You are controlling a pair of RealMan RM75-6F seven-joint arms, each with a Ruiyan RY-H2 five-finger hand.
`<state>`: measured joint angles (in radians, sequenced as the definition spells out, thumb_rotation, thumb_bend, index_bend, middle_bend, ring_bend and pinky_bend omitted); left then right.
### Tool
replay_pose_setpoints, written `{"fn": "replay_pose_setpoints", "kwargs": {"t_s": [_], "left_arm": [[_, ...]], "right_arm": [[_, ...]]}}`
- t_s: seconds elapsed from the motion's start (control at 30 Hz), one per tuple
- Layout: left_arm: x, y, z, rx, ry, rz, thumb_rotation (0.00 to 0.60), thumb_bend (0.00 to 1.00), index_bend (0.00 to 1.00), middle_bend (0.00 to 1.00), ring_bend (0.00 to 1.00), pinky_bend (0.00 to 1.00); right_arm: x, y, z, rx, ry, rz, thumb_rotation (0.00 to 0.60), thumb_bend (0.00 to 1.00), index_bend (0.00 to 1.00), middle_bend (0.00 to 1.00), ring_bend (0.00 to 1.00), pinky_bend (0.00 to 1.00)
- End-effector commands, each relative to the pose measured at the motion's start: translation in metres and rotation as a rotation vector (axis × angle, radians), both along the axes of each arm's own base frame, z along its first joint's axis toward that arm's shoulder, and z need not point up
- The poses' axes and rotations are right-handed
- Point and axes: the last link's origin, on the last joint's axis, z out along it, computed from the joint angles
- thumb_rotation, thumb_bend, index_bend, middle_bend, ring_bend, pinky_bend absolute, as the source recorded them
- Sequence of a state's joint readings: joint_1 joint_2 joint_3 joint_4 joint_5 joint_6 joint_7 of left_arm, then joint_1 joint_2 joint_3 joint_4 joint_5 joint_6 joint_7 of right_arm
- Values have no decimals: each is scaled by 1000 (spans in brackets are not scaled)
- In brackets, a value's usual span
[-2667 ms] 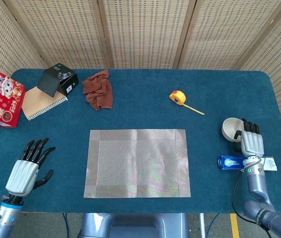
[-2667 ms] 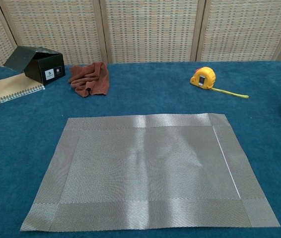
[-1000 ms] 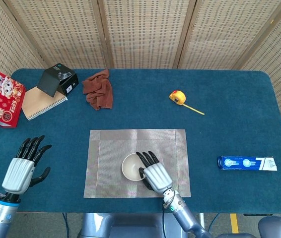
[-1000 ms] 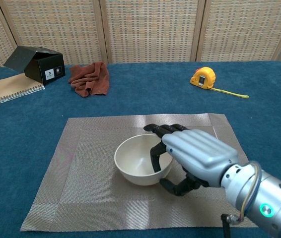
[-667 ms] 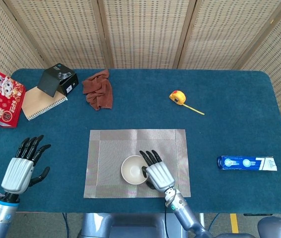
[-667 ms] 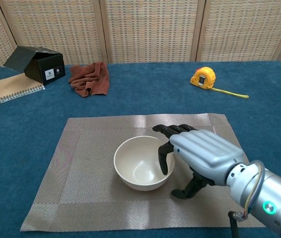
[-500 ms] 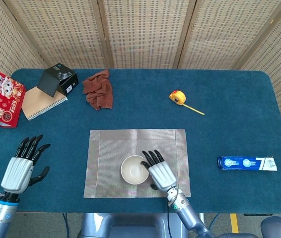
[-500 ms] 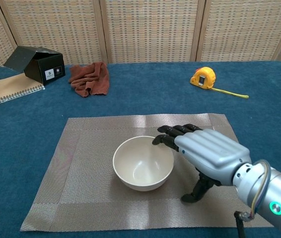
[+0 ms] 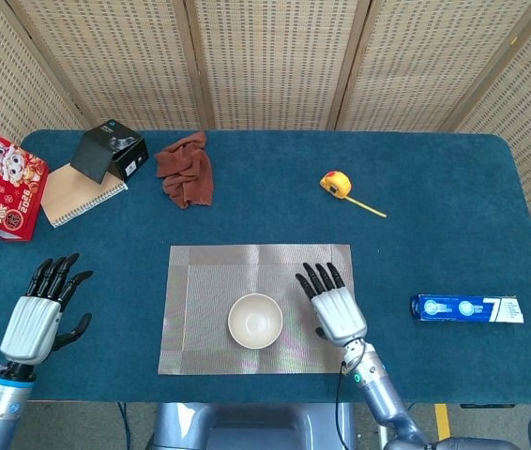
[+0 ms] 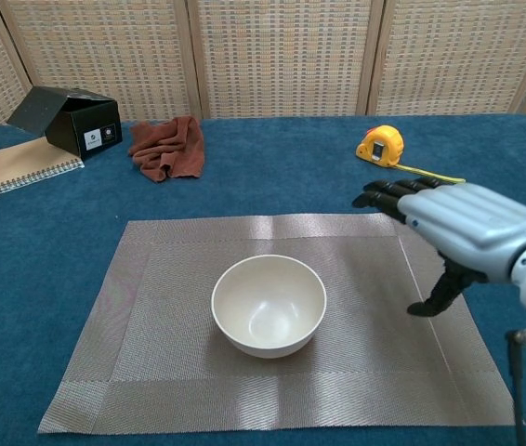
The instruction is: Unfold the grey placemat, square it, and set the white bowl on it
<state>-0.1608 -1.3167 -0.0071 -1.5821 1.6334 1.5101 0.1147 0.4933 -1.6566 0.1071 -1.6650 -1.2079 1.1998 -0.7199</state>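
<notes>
The round white ceramic bowl is no longer at the far right edge of the blue table. It now sits upright near the middle of the flat grey woven placemat. The right hand, which was holding the bowl's rim a second ago, is now off it. It is to the right of the bowl, over the right border of the placemat, with the fingers spread and holding nothing.
</notes>
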Motion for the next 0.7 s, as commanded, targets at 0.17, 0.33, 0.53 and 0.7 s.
{"fn": "replay_pose_setpoints", "kwargs": {"t_s": [0.17,0.33,0.53,0.7], "left_arm": [[0,1,-1,0,5,3,600,339,182,0,0,0],[0,0,-1,-1,9,10,600,340,169,0,0,0],[-1,1,0,9,12,20,600,330,157,0,0,0],[-6,0,0,8,29,40,600,266,127,0,0,0]], "right_arm": [[-47,-22,60,-122,-54,-107,600,168,125,0,0,0],[-85,-22,93,-187,-58,-153,600,169,125,0,0,0],[-131,-3,123,-245,-59,-168,600,168,125,0,0,0],[-161,19,135,-276,-91,-225,600,168,125,0,0,0]]}}
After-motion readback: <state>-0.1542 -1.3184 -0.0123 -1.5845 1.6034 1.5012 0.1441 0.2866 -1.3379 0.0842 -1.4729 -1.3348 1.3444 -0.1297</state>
